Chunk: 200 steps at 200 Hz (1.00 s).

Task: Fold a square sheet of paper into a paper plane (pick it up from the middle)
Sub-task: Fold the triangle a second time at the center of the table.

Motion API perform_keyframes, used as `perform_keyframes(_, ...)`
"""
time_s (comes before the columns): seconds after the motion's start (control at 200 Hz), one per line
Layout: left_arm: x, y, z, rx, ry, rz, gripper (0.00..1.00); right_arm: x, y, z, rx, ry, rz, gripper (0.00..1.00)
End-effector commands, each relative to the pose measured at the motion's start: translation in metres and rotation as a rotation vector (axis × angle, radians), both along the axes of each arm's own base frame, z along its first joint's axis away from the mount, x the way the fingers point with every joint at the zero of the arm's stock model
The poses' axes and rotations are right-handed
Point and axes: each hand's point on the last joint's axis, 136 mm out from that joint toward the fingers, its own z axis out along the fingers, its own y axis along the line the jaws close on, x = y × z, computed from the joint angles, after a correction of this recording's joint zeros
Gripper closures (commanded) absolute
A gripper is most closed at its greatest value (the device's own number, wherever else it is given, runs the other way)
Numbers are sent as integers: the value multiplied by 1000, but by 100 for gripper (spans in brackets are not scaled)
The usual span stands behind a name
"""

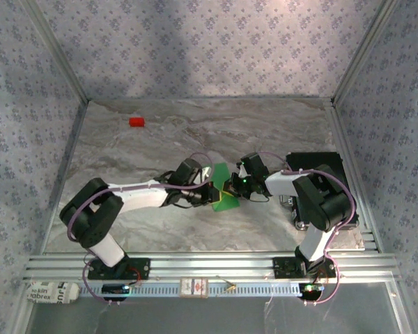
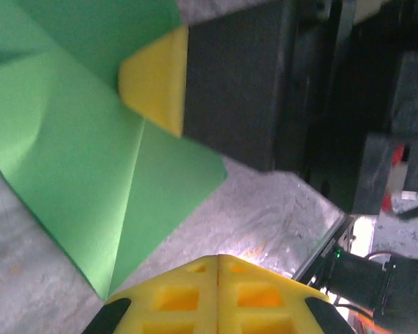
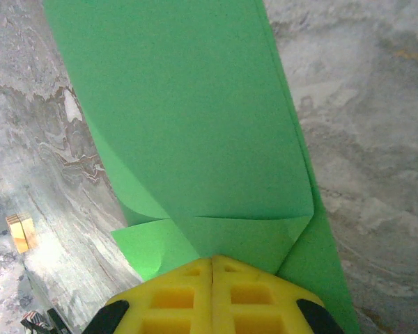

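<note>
My right hand (image 3: 212, 268) is pinched tight on the paper (image 3: 188, 125). The folded layers rise straight out of the seam between its pads at the bottom centre of the right wrist view, so that grip carries the sheet. My left hand (image 2: 218, 268) is closed too, pads flat together at the bottom of its own view. The paper's pointed corner ends just beside them on the left and I see no green in the seam, so I judge it closed on nothing. It looks set as a blunt presser, since a crease runs down the sheet towards it. One right-hand pad (image 2: 153, 80) sits at the top of that view, near enough that the hands crowd each other. The sheet's lower right edge hangs free over the bench (image 1: 195, 139); I cannot tell if the corner touches. From above, the paper lies mid-frame between both hands, with bare bench beyond and the red block (image 1: 136, 122) well apart at upper left.
</note>
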Motion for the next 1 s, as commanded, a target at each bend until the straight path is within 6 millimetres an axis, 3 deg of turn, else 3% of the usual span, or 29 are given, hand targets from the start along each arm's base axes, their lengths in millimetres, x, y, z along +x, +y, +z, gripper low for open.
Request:
perform_keyframes(0.0,17,-10,-6,-1,2,23,93,-15,-23,-26,-112,72,-41,100)
perform_keyframes(0.215,24,-7,-40,94,14,36,92,-14,-21,-24,-105,68,-41,100)
perform_keyframes(0.395,-2,9,-76,189,77,21,95,-13,-20,-20,-96,54,-37,100)
perform_keyframes(0.585,-23,27,-94,239,105,27,98,1,-8,10,-66,-40,9,100)
perform_keyframes(0.745,-23,29,-95,246,99,25,99,0,2,29,-55,-93,49,99)
perform_keyframes(0.994,-19,24,-91,252,86,8,100,-24,4,-10,-80,1,31,100)
